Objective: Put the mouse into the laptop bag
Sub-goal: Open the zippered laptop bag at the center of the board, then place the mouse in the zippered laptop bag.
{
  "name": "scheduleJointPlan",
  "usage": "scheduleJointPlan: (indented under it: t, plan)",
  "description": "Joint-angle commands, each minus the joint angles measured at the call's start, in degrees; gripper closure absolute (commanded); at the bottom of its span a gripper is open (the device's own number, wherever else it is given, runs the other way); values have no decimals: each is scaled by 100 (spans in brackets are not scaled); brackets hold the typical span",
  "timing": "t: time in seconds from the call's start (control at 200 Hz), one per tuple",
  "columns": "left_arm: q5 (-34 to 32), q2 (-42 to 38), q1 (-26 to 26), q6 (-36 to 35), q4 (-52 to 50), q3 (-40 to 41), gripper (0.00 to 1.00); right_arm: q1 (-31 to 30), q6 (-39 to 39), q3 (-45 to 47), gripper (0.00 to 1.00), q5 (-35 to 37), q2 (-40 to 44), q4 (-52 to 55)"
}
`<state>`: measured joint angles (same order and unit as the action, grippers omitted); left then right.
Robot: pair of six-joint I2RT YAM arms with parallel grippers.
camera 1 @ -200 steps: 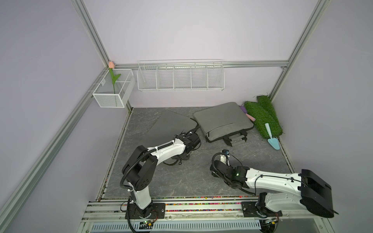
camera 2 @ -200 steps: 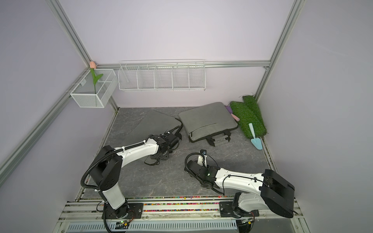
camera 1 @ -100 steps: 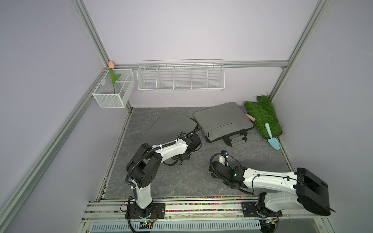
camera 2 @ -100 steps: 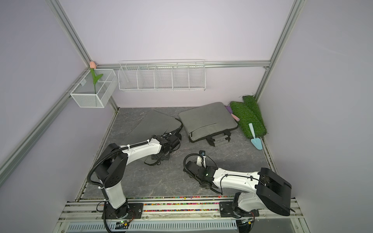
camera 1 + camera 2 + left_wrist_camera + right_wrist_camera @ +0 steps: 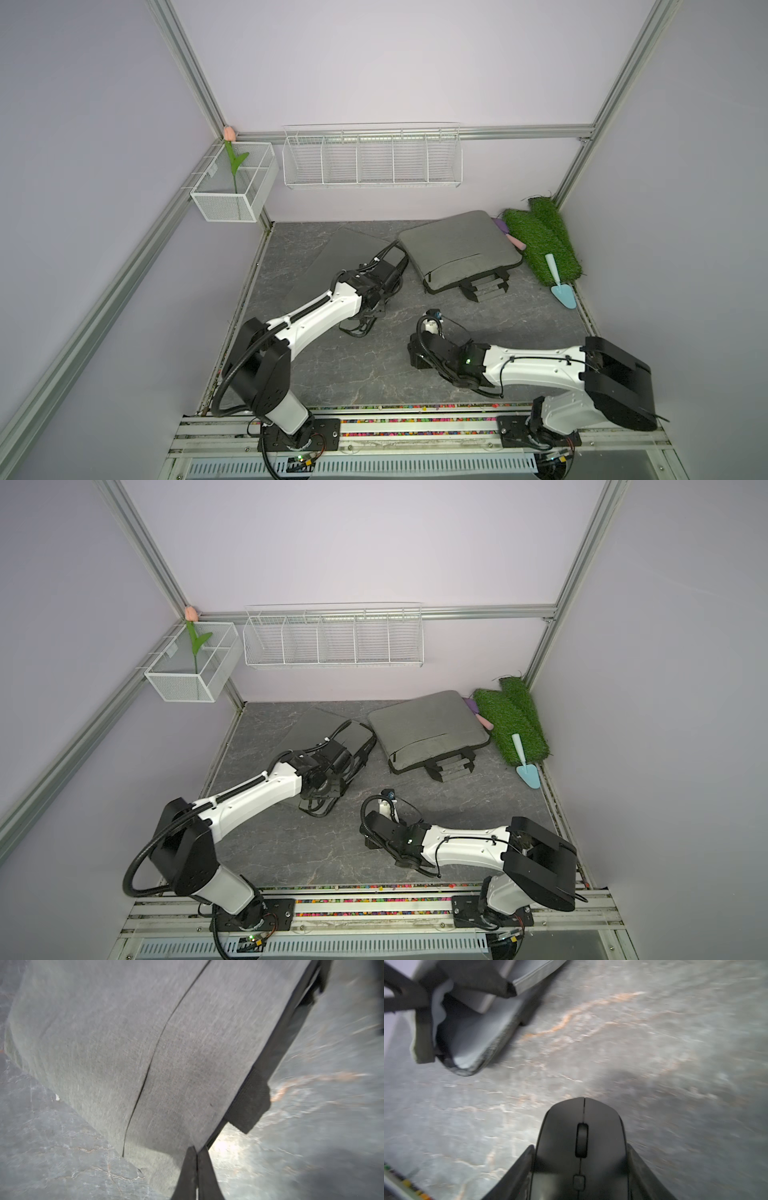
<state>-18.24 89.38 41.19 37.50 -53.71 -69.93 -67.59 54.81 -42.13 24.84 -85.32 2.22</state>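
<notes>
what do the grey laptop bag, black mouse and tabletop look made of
Grey laptop bag: matte woven fabric, probably synthetic; fine heathered weave shows.
Black computer mouse: moulded plastic, matte-satin; smooth shell, crisp button seam.
Grey veined tabletop: stone look, slight sheen; real stone or printed sheet, cannot tell.

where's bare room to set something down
Bare: tabletop between left arm and right arm; also the patch bordered by laptop bag, trowel and right arm. Crowded: around the turf rolls, and at the left end effector by the bag.
</notes>
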Motion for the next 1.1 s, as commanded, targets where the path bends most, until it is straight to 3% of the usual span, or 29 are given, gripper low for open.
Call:
scheduleJointPlan:
  t: [0.0,0.275,0.415,0.725,0.955,1.095]
  plan:
    - [463,-335,-24,-161,-45,-73,100,-17,-248,-288,54,-348,-372,-954]
    - [1050,-556,-41,-273,236,116,100,107,-243,-981,55,-810,-1277,-1971]
    - [1084,-740,-50,-234,332,283,100,447,-61,-1362,57,-1104,-1714,-1881]
    - [1426,-904,-128,-207,600,453,100,672,15,-2295,54,-820,-2529,-949]
    - [1474,-977,-154,-155,763,567,100,747,26,-2563,48,-1196,-2876,-1125]
    - [1523,-938,-207,-138,893,711,100,741,-5,-2552,36,-1397,-2884,-1311]
